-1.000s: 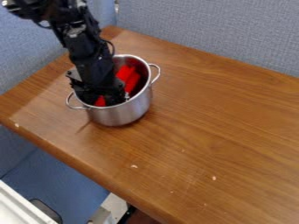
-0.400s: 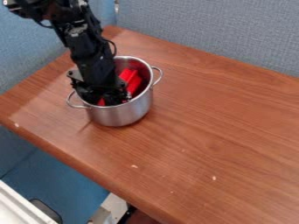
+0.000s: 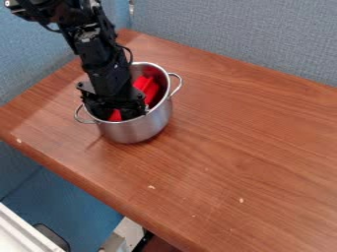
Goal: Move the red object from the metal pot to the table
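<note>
- Table (image 3: 250, 148) filled most of the view, brown wood with bare grain open to the right of and in front of the pot, so plenty of room for a set-down.
- Arm (image 3: 82, 39) came in from the upper left, black and pointing straight down into the pot.
- Pot (image 3: 136, 120) stood upright near the table's left end, shiny, with a loop handle showing on its left side.
- Red object (image 3: 152, 89) lay inside the pot, leaning toward the far right wall, its lower part hidden behind the gripper.
- Gripper (image 3: 116, 106) sat low inside the pot, jaws about half closed and pressed against the red; it looked like a grip on the piece, though the contact itself was hidden.
- Judgement: the grasp looked made, so a straight vertical lift was the move, clearing the rim before any sideways travel, else the long piece could catch and tip the pot.
</note>
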Controlling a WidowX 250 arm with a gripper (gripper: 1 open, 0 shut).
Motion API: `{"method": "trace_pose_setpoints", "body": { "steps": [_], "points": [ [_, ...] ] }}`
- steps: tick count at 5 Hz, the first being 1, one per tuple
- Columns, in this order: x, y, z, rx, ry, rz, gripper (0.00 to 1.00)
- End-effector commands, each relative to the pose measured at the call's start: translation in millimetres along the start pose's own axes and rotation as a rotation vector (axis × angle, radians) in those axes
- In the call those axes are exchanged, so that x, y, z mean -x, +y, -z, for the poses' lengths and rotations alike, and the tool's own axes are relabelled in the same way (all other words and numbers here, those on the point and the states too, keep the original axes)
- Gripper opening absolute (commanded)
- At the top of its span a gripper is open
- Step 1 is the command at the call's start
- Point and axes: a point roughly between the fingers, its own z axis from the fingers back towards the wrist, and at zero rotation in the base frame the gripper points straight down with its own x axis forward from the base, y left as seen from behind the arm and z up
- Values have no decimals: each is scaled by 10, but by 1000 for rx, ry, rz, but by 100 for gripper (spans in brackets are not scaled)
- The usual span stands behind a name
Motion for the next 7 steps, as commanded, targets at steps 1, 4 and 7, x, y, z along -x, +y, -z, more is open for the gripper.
{"method": "trace_pose_setpoints", "body": {
  "steps": [1, 4, 7],
  "points": [
    [-1, -57, -48, 15, -8, -16, 0],
    [-6, -96, -115, 19, -11, -35, 0],
    [-15, -122, -167, 11, -13, -51, 0]
  ]
}}
